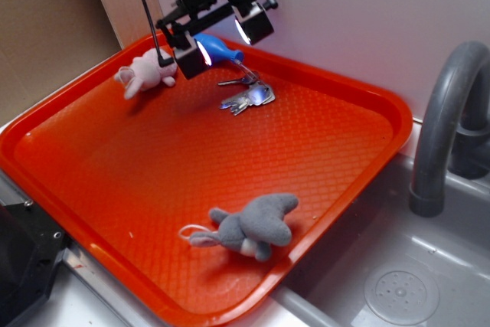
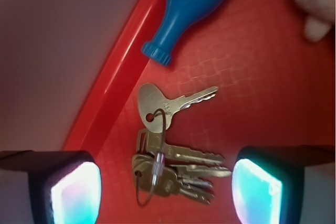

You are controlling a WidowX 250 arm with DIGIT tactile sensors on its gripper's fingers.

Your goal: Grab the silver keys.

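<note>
Orange tray [image 1: 138,181] w/ a waffle texture sits next to a grey sink basin [image 1: 398,281], curved grey faucet [image 1: 448,124] at roughly 3 o'clock in the exterior view. Nearest the cam, at about 6 o'clock on the tray, a grey plush toy [image 1: 256,225] lies on its side close to the front rim. Further back, near the far rim around 12 o'clock, are the silver keys [image 1: 249,97], flat on the tray, fanned out on thin wire rings. Gripper [image 1: 223,36] hangs just above them, jaws wide apart, nothing in between; its pads glow bluish-white. Wrist cam puts the keys [image 2: 170,150] btwn the two fingers [image 2: 71,192], not touching either. Blue bottle-shaped toy [image 1: 218,47] lies just behind the keys by the rim, partly hidden by the gripper. Pink plush bunny [image 1: 145,73] is at approx 10 o'clock.
</note>
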